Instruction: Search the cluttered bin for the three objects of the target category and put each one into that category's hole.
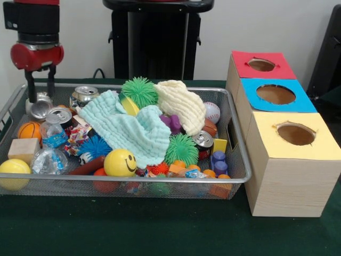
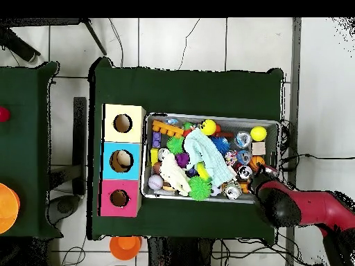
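My hand [image 1: 40,90] hangs over the far corner of the wire-mesh bin [image 1: 234,178], its two prongs spread and empty, straddling a crushed silver can [image 1: 39,106] that lies against the rim. I judge cans to be my target, since I am lined up on this one and three more show: one [image 1: 85,94] just beside it, one along the far wall, and one [image 1: 203,140] wedged among the toys near the opposite end. None has reached a hole yet, so by my reading the task is only starting.

The clutter explains my choice of corner. A mint washcloth [image 1: 130,130] and a cream cloth [image 1: 181,104] drape over the middle heap, hiding what sits beneath, while the corner can lies exposed with room for my prongs.

The three wooden boxes stand on the bench just outside the bin's other end: red-topped [image 1: 242,64], blue-topped [image 1: 250,98] and yellow-topped [image 1: 266,136], each with a round hole. Which hole takes cans I cannot tell.
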### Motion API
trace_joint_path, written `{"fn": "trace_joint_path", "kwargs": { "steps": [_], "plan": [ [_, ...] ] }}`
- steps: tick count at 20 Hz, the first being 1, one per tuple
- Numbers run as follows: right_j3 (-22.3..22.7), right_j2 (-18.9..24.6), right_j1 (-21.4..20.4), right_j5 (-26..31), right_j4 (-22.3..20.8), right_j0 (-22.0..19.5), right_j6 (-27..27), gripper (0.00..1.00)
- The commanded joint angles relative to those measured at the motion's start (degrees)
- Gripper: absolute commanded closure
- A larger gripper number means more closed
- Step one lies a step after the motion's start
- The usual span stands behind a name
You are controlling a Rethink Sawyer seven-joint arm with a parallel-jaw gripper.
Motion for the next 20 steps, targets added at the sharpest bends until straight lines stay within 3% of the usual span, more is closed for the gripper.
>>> {"fn": "trace_joint_path", "kwargs": {
  "steps": [1,6,11,20],
  "plan": [
    [1.2,-3.2,3.6,-3.3,-3.8,3.4,8.0,0.0],
    [-2.1,-4.9,5.4,-1.1,-4.5,4.0,5.5,0.0],
    [-7.7,-11.6,6.8,1.8,-9.1,10.3,7.8,0.0],
    [-7.9,-16.5,5.9,-2.5,-9.6,13.9,11.2,0.0]
  ]
}}
